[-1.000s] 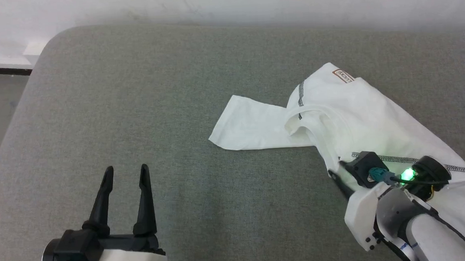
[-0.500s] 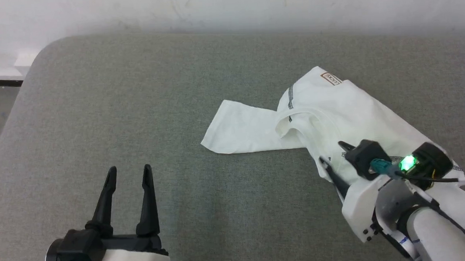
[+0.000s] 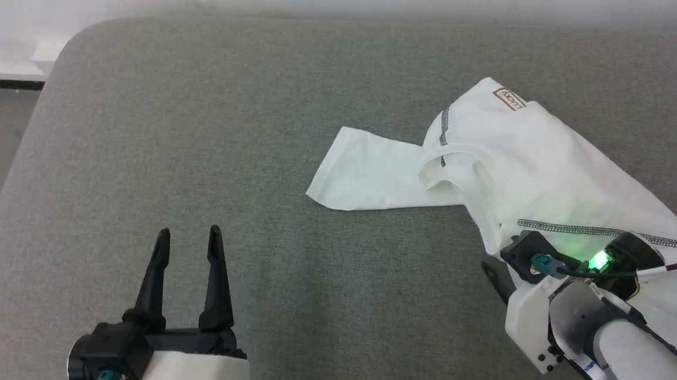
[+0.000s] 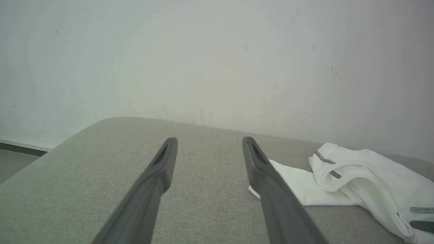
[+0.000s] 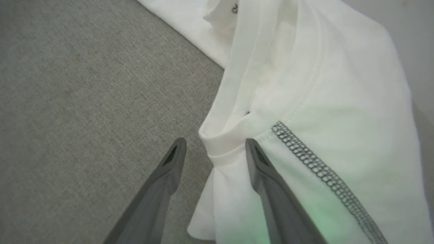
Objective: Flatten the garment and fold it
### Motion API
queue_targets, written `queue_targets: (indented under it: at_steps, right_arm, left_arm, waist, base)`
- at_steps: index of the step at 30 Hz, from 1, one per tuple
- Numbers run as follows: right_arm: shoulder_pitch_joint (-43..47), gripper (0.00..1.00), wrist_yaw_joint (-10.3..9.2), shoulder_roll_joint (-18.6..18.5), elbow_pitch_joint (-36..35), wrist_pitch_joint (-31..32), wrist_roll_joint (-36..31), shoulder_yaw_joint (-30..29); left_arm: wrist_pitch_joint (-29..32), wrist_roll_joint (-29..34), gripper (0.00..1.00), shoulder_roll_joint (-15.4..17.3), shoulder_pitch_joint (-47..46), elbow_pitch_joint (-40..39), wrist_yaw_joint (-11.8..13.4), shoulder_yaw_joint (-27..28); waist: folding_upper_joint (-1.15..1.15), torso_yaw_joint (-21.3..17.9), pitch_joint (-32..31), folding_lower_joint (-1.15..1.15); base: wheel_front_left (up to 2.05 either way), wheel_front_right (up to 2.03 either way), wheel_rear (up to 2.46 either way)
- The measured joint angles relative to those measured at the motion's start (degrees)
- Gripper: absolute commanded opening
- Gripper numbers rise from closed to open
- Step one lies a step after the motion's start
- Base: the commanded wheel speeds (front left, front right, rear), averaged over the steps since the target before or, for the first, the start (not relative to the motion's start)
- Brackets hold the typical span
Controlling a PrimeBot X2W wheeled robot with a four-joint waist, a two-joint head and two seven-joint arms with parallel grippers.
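While my right gripper [image 5: 215,142], spread wide, straddles a folded edge of the white thin-fabric T-shirt [image 5: 322,84] heaped ahead on the grey cloth tabletop [image 5: 67,84], closing could pinch several layers, bunching it.

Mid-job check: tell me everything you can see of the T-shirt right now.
The T-shirt is white, thin fabric with dark zigzag stitching and a brown-bordered label. It lies crumpled and bunched on the right of the grey padded surface, one flat part spread leftward. The right gripper, open, straddles a hemmed edge at its near end; the left gripper stands clear.
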Motion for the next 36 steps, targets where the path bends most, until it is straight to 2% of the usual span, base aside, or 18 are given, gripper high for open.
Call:
queue_targets:
  at_steps: [1,8,16,20,23,26,29,32,36]
  right_arm:
    - [-0.07,0.00,0.00,0.02,0.00,-0.04,-0.82,-0.12]
    - [-0.82,0.00,0.00,0.46,-0.82,-1.31,-4.12,-2.10]
    - [-0.83,0.00,0.00,4.03,-4.31,-4.81,-1.52,-3.72]
    - [-0.81,0.00,-0.07,6.32,-7.58,-4.67,5.49,-1.16]
    - [-0.57,0.00,-0.08,7.20,-11.03,-0.78,15.67,5.41]
    - [-0.23,0.00,-0.08,4.86,-15.19,6.13,26.95,14.56]
    - [1.12,0.00,-0.05,0.73,-17.49,13.07,35.23,17.95]
    - [2.26,0.00,-0.07,-4.43,-17.52,18.64,37.01,18.22]
    - [5.21,0.00,-0.08,-8.47,-15.81,23.68,36.50,17.06]
  left_arm:
    - [0.00,-0.05,1.00,0.00,-0.06,0.00,0.18,0.03]
    - [0.00,-0.15,1.00,0.00,-0.09,0.03,0.36,0.00]
    - [0.00,-0.46,1.00,-0.01,-0.10,0.09,0.74,0.04]
    - [0.00,-0.35,1.00,-0.01,-0.10,0.09,0.73,0.30]
    - [0.00,-0.18,1.00,0.00,-0.09,0.08,0.67,0.41]
    - [0.00,0.04,1.00,-0.01,-0.08,0.08,0.64,0.27]
    - [0.00,0.04,1.00,-0.01,-0.08,0.07,0.63,0.31]
    - [0.00,0.02,1.00,-0.02,-0.08,0.04,0.30,0.15]
    - [0.00,-0.11,1.00,-0.02,-0.08,0.04,0.24,-0.15]
  waist:
    - [0.00,0.15,0.17,0.00]
    - [0.00,0.23,0.47,0.00]
    - [0.00,-0.90,-0.64,-0.01]
    - [0.00,-1.50,-1.25,-0.01]
    - [0.00,-2.08,-1.66,-0.01]
    - [0.00,-2.65,-1.97,-0.01]
    - [0.00,-3.11,-2.12,-0.01]
    - [0.00,-3.29,-1.97,-0.01]
    - [0.00,-3.05,-1.64,-0.01]
  base:
    - [0.00,0.00,0.00]
    - [0.00,0.00,0.00]
    - [0.00,0.00,0.00]
    - [0.00,0.00,0.00]
    - [0.00,0.00,0.00]
    - [0.00,0.00,0.00]
    - [0.00,0.00,0.00]
    - [0.00,0.00,0.00]
    - [0.00,0.00,0.00]
